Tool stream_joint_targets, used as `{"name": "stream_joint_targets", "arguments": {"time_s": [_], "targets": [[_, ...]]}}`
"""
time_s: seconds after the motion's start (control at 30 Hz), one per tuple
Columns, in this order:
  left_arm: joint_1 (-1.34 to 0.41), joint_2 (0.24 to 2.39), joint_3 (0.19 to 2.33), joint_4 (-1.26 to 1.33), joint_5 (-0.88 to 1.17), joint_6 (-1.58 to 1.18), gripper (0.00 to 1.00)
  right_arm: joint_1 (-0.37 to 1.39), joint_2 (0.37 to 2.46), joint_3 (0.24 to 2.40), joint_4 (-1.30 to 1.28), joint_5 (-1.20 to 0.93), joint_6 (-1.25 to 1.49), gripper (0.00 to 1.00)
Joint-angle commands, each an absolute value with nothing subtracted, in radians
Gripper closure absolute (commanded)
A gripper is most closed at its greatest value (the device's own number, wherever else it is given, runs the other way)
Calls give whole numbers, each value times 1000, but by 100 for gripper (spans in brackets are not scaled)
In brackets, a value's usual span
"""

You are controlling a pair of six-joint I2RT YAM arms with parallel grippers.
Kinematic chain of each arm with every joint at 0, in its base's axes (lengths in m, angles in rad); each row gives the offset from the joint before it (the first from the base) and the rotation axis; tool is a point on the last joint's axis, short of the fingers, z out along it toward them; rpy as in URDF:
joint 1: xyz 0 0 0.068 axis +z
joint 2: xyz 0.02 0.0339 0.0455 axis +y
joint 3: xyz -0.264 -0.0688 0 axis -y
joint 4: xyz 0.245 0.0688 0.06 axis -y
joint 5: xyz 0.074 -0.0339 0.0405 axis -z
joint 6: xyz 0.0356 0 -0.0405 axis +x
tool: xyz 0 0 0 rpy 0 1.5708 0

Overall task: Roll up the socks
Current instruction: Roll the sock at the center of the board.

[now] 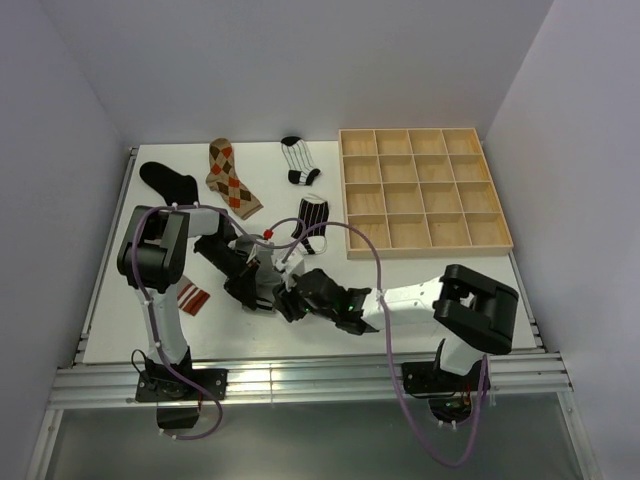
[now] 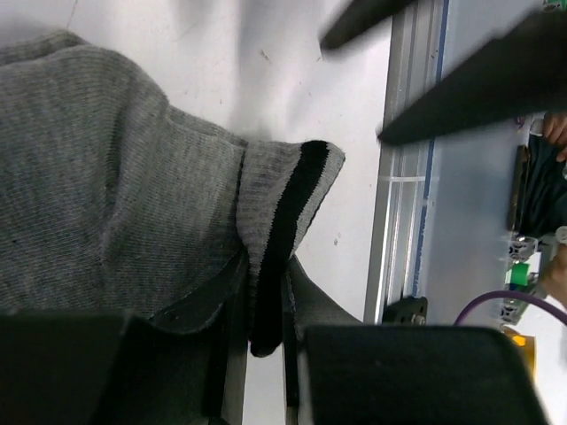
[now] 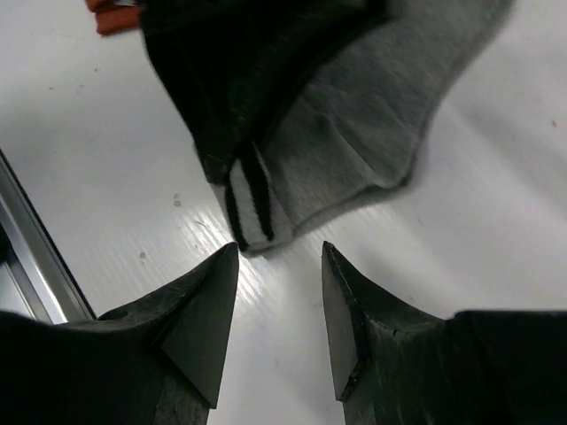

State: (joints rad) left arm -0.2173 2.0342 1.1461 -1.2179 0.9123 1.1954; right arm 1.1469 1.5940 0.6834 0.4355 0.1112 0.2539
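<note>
1. Two claws meet at the near-middle of the table (image 1: 480, 295), and the grey sock (image 2: 97, 177) lies on it between them, largely hidden beneath the arms in the top view
2. Left gripper (image 2: 261, 305): its jaws stand nearly together, and the sock's banded cuff (image 2: 288, 221) runs down into the narrow gap between them; I judge it pinched there, though the contact itself is in shadow
3. Right gripper (image 3: 276, 261): jaws apart and holding nothing; its two dark, wedge-shaped fingertips (image 3: 208, 301) sit low over the table
4. Deciding relation: in the right wrist view the folded, banded end lies straight ahead of the open gap, just beyond the tips and not touching them; the sock's long axis runs from that end diagonally up and to the right, away from this claw
5. Left arm already has the sock; the right is just beside it, so a short advance would probably bring the fold between its jaws
6. Sock fabric is a fine ribbed knit, soft and limp, creasing where it doubles over; the table is smooth, white and slightly glossy, so the cloth may slide rather than roll
</note>
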Motion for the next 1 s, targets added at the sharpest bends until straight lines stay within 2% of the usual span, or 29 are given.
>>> {"name": "stream_joint_targets", "arguments": {"time_s": [0.0, 0.33, 0.7, 0.97], "targets": [[-215, 2036, 1166, -1209, 879, 1148, 100, 1213, 1643, 761, 526, 241, 103, 50], [-215, 2057, 1166, -1163, 839, 1068, 100, 1353, 1759, 860, 491, 377, -72, 44], [-215, 2075, 1192, -1175, 835, 1062, 100, 1364, 1882, 927, 462, 439, -160, 39], [-215, 2074, 1206, -1200, 833, 1078, 100, 1361, 1974, 965, 430, 433, -164, 41]]}}
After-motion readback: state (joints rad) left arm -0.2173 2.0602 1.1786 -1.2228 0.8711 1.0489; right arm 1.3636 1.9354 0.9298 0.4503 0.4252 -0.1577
